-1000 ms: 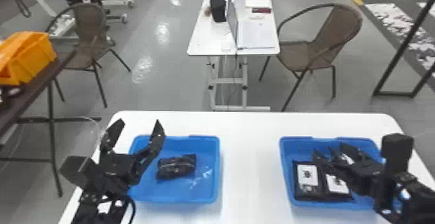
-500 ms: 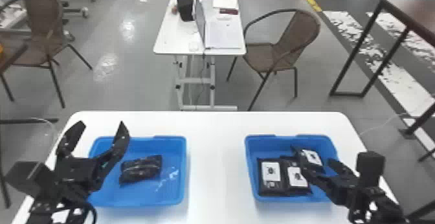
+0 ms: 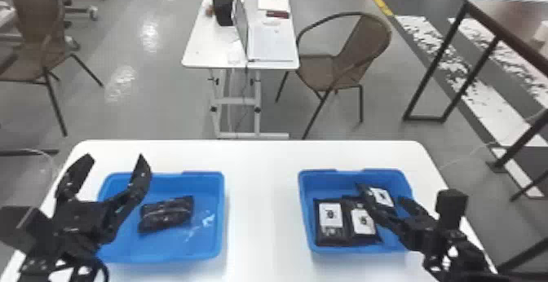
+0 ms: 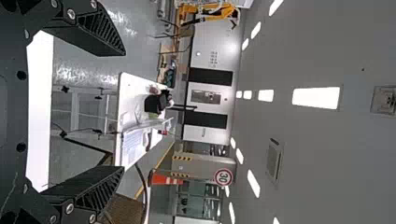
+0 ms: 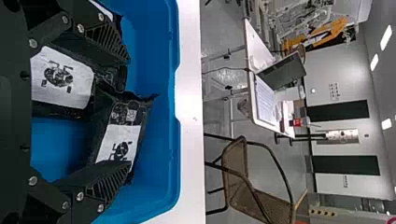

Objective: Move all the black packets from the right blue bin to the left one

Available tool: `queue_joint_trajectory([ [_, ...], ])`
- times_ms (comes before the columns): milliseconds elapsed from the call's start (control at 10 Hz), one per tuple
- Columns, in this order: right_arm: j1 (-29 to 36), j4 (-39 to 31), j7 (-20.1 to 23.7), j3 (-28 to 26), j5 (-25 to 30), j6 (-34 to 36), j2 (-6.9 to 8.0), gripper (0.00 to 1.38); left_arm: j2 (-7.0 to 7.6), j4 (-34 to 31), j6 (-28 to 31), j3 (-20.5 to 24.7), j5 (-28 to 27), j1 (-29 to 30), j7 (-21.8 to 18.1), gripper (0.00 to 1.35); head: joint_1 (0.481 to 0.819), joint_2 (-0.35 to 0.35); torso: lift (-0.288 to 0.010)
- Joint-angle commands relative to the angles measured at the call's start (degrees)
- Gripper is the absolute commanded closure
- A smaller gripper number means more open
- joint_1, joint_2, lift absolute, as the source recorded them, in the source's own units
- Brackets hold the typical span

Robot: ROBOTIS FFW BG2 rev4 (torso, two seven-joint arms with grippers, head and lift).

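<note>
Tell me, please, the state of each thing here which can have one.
Left pincer: open, holding nothing
Right pincer: open, over the packets
Left bin: open-topped, one packet inside
Right bin: open-topped, three packets inside
Left bin's packet: lying down, wrinkled
Right bin's packets: labels facing up, one tilted
Laptop: open

Both arms (image 3: 81, 222) were finished in black, with a boxy housing (image 3: 451, 204) on each and a dark cable (image 3: 104, 265) looped at the left one. The tapered fingers (image 3: 141, 177) were ribbed with slanted slots and fastened with round, silvery screws (image 4: 71, 14).
</note>
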Motion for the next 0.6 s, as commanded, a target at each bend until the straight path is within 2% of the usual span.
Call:
queue_joint_trajectory([
  [0, -3.3, 6.3, 1.1, 0.0, 0.7, -1.8, -0.64, 0.29, -0.15, 0.0, 0.0, -0.2, 0.3, 0.0, 0.0, 0.17, 0.695, -0.090, 0.000],
  [200, -4.9, 9.3, 1.1, 0.1, 3.8, -1.8, -0.99, 0.29, -0.15, 0.0, 0.0, 0.2, 0.3, 0.2, -0.1, 0.17, 0.695, -0.091, 0.000],
  [500, -8.9, 15.1, 1.7, 2.3, 5.2, -1.9, -3.10, 0.29, -0.15, 0.0, 0.1, 0.5, 0.1, 0.2, -0.3, 0.17, 0.695, -0.091, 0.000],
])
